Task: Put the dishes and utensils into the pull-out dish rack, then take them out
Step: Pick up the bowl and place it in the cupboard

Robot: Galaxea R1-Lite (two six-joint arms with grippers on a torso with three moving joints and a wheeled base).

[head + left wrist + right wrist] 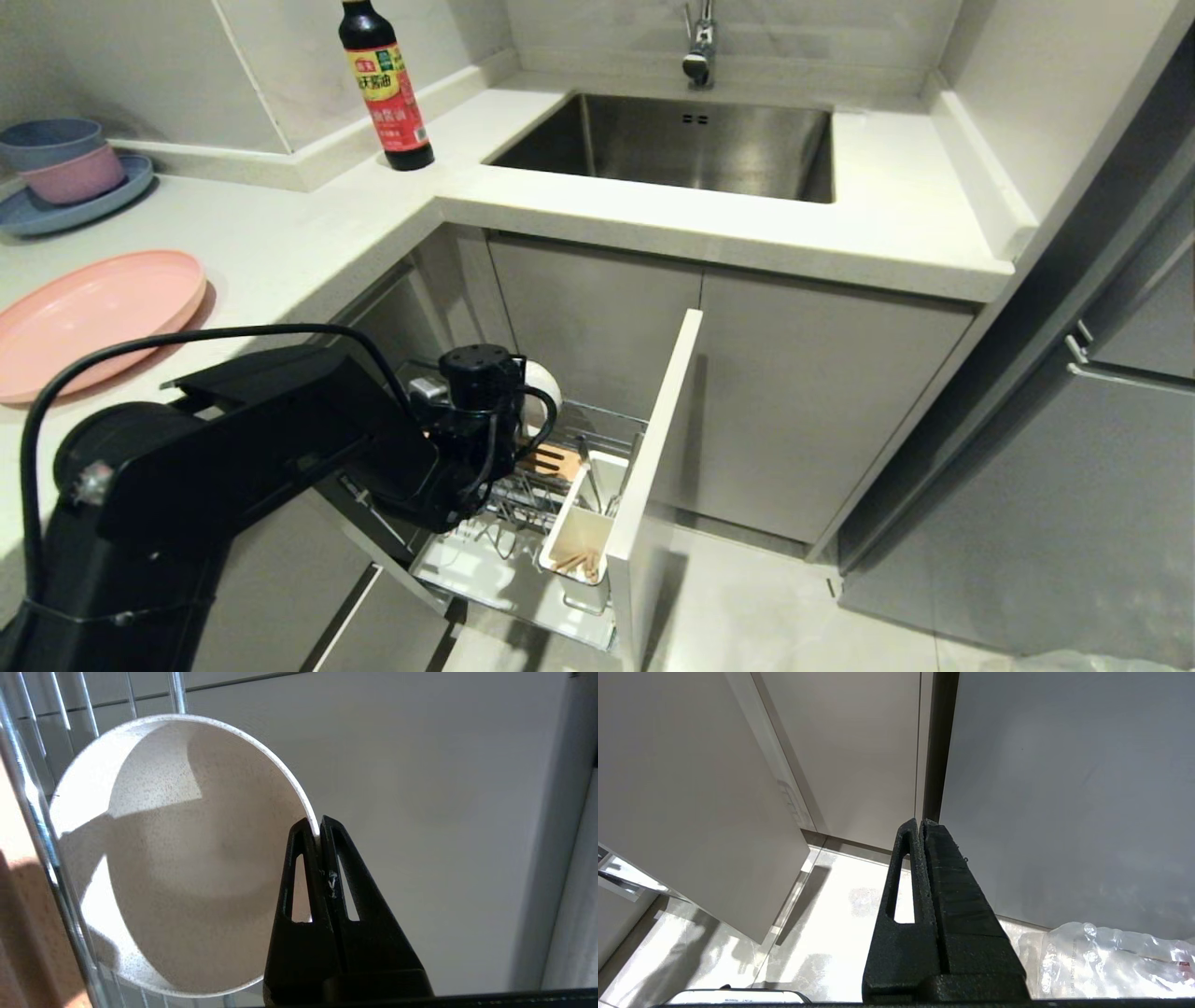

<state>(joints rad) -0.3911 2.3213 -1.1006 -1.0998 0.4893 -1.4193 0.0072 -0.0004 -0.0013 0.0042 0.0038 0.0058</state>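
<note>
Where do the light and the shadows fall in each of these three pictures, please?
Left wrist view: bright light strikes the upper inside of the cream bowl, and a hard-edged shadow covers its lower part, where the left gripper pinches the rim. Right wrist view: strong glare on the glossy floor beside the shut right gripper. Head view: even light; the black left arm hides part of the dish rack.

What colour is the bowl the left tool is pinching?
Cream-white with fine dark speckles; the bowl shows best in the left wrist view.
</note>
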